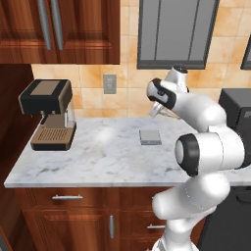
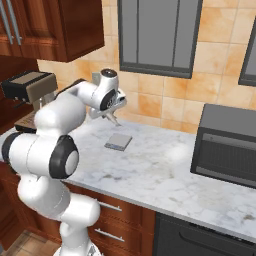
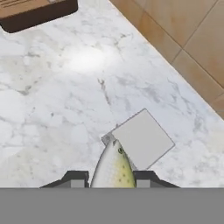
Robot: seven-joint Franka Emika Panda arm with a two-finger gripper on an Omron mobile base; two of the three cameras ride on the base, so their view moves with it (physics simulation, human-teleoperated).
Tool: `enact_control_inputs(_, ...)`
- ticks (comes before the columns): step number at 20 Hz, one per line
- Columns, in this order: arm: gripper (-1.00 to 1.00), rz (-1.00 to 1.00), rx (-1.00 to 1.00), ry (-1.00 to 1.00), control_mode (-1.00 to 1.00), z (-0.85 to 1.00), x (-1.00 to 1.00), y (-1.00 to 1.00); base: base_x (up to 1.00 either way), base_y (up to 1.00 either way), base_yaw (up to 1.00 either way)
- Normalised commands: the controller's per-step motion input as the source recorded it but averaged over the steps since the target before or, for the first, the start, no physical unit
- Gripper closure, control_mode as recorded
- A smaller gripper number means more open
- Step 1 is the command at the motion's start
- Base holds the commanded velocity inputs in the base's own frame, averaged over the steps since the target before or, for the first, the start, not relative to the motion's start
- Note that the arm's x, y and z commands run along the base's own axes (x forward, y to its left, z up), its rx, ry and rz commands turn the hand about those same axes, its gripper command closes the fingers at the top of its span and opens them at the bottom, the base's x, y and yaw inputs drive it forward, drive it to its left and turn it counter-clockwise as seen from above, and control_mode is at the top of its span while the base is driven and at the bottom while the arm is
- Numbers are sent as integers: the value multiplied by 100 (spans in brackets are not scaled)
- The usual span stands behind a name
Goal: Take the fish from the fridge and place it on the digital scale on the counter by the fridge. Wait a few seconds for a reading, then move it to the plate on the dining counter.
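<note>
The fish (image 3: 113,168) is held between the two fingers (image 3: 76,178), which are closed narrowly on its body; its head points forward, away from the hand, and its yellow-green-and-silvery flank faces the hand camera. The gripper (image 3: 113,179) hangs above the marble table (image 1: 98,152), clear of the surface. In the hand view the fish's head overlaps the near corner of the digital scale (image 3: 144,139); whether the two touch cannot be told from that view.

The digital scale (image 1: 150,137) lies flat on the table, roughly mid-depth, with nothing resting on its platform. From the right base view the gripper (image 2: 114,118) is seen raised above and just behind the scale (image 2: 118,141), toward the tiled wall.

A black-and-brown coffee machine (image 1: 49,113) stands at the left end of the table, well apart from the scale. A dark microwave (image 2: 227,145) sits at the right end.
</note>
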Motion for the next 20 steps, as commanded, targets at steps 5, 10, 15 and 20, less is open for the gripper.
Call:
enact_control_inputs(5,100,-20,5,14,-100,93,-87,0,0,0,0)
enact_control_inputs(10,100,-17,1,9,-100,53,-100,0,0,0,0)
enact_control_inputs(15,100,-11,0,0,-100,13,-100,0,0,0,0)
enact_control_inputs(20,100,-10,0,0,-100,0,-98,0,0,0,0)
